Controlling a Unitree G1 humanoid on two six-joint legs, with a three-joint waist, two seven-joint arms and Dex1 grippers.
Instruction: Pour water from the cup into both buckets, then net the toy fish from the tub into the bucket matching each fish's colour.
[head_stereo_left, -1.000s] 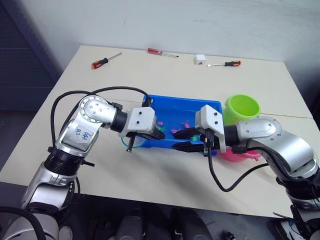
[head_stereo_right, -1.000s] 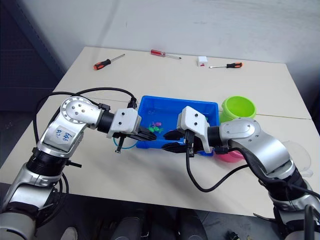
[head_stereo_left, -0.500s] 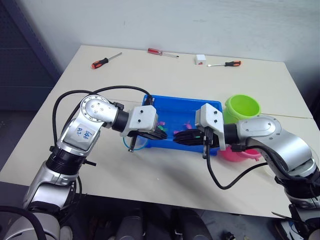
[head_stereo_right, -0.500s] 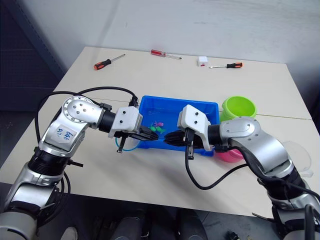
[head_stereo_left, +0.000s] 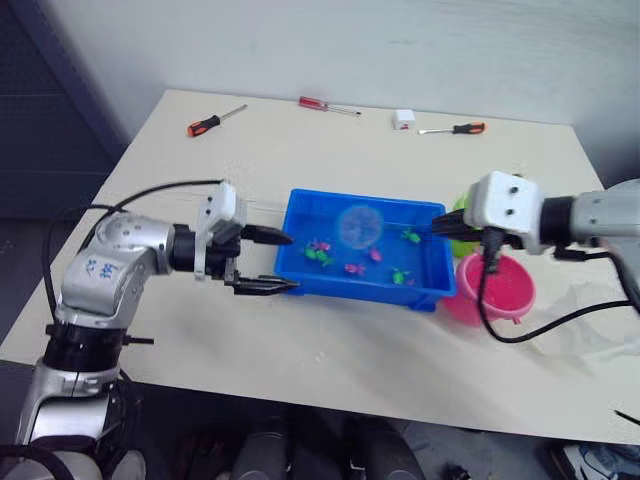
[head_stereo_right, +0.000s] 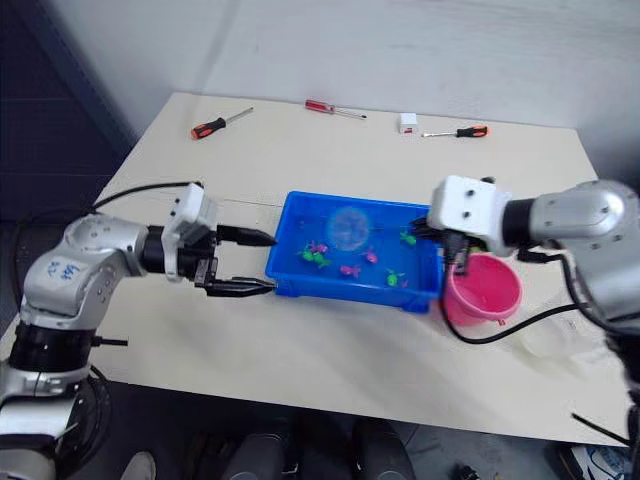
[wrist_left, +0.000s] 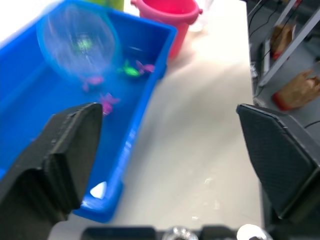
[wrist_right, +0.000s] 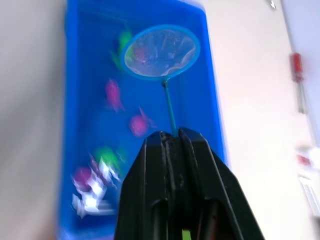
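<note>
Table (head_stereo_left: 330, 350) | right end effector (wrist_right: 172, 142) pinches net (head_stereo_left: 358, 225) (over tub (head_stereo_left: 300, 270)) | left end effector (head_stereo_left: 270, 262) spread, empty

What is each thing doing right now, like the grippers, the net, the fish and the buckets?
Left gripper: open, empty, beside the tub's left end.
Right gripper: shut on the net's handle.
Net: held over the tub, hoop out over the water.
Tub: upright on the table, fish inside.
Toy fish: pink and green ones lying in the tub.
Pink bucket: upright, right of the tub.
Green bucket: mostly hidden behind the right arm.
</note>
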